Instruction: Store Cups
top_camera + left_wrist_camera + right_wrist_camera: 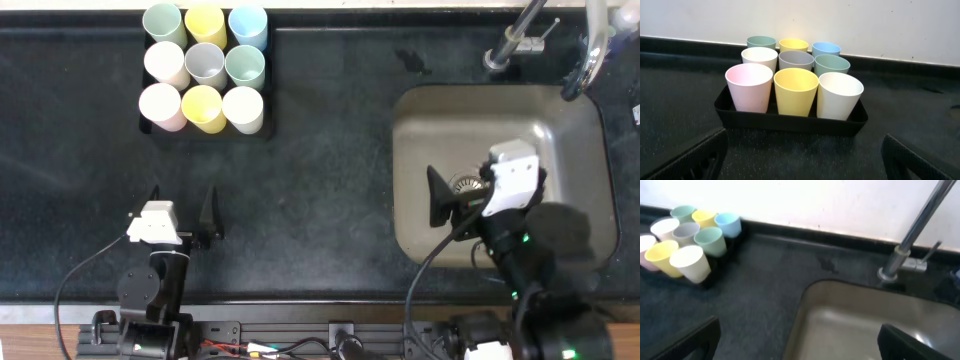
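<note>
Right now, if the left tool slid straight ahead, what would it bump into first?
Likely the front wall of the black tray, below the front yellow cup; height is unclear.

Soft, even light falls from above. The dark counter stays dim and matte, while the steel sink shows a pale sheen and the faucet glints. Pastel cups cast faint shadows into their black tray. The white wall is bright.

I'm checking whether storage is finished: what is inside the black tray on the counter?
Nine cups stand upright in the tray, three rows of three, and look empty from above. The cups cover the tray's floor, so anything beneath them cannot be seen.
</note>
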`<state>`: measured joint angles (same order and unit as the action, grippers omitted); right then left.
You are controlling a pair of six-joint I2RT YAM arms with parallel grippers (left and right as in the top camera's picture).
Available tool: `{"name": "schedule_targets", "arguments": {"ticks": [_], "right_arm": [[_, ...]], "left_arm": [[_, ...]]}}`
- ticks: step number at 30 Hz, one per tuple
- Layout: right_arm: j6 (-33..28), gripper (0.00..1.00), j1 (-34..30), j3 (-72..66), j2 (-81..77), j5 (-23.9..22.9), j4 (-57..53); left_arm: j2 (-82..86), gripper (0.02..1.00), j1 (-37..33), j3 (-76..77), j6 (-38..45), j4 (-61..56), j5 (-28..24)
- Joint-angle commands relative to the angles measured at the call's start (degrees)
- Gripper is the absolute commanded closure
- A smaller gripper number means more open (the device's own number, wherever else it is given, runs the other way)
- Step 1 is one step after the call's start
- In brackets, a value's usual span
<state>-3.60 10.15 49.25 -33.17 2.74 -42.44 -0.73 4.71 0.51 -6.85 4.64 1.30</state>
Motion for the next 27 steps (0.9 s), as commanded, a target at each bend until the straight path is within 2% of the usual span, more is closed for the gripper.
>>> {"name": "schedule_targets", "arguments": {"ticks": [1, 5, 9, 15, 21, 27], "right_arm": [[3.3, 0.003, -0.2, -9.9, 7.2, 0.4, 10.1], [3.2, 0.003, -0.2, -20.9, 11.8, 0.4, 20.7], [3.2, 0.007, -0.2, -28.9, 15.1, 0.4, 26.1], [3.2, 0.005, -0.2, -35.2, 16.0, 0.2, 31.5], [3.2, 0.005, -1.3, -41.9, 16.6, 0.2, 44.6], [3.2, 0.003, -1.2, -47.2, 20.8, 0.0, 46.8]], "left_arm": [[0.6, 0.018, -0.5, -0.1, 1.1, 0.1, 0.5], [0.6, 0.018, -0.5, -0.1, 1.1, 0.1, 0.5], [0.6, 0.018, -0.5, -0.1, 1.1, 0.1, 0.5], [0.6, 0.018, -0.5, -0.1, 1.1, 0.1, 0.5], [0.6, 0.018, -0.5, -0.1, 1.1, 0.1, 0.5], [0.6, 0.018, -0.5, -0.1, 1.1, 0.1, 0.5]]}}
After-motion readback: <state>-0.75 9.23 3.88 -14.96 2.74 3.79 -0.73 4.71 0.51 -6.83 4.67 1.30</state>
